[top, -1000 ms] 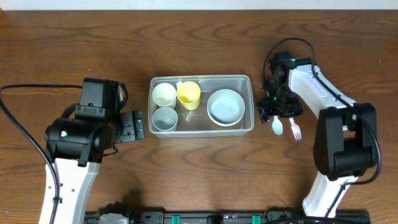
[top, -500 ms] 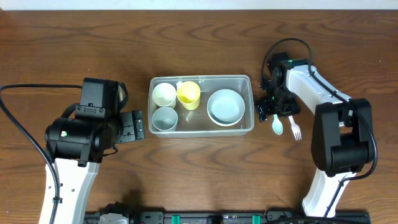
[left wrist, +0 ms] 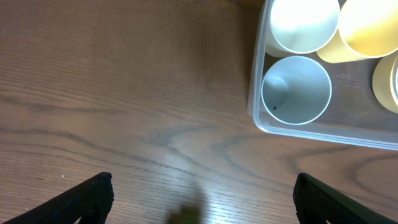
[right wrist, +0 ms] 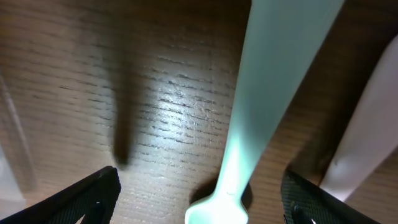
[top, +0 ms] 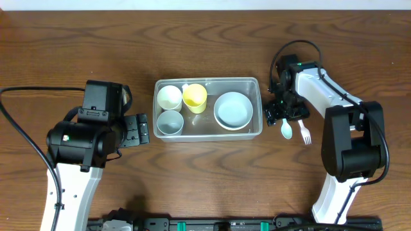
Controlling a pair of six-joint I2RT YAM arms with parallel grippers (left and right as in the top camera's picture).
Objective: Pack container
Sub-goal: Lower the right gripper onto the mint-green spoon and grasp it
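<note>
The clear rectangular container (top: 257,86) sits mid-table and holds a white cup (top: 169,97), a yellow cup (top: 194,97), a pale blue cup (top: 170,122) and a pale blue bowl (top: 233,110). Its left end shows in the left wrist view (left wrist: 255,112). A mint spoon (top: 286,131) and a white fork (top: 306,135) lie on the table right of it. My right gripper (top: 280,115) is open low over the spoon's handle (right wrist: 273,81), fingers either side of it (right wrist: 199,196); the fork (right wrist: 367,137) lies beside. My left gripper (top: 142,129) (left wrist: 202,199) is open and empty, left of the container.
The wooden table (top: 212,179) runs to a pale far edge at the top of the overhead view. Black cables run by both arms. The right arm's white links (top: 334,96) lie right of the cutlery.
The right arm shifted slightly and settled over the spoon. The left arm and the container's contents have not moved.
</note>
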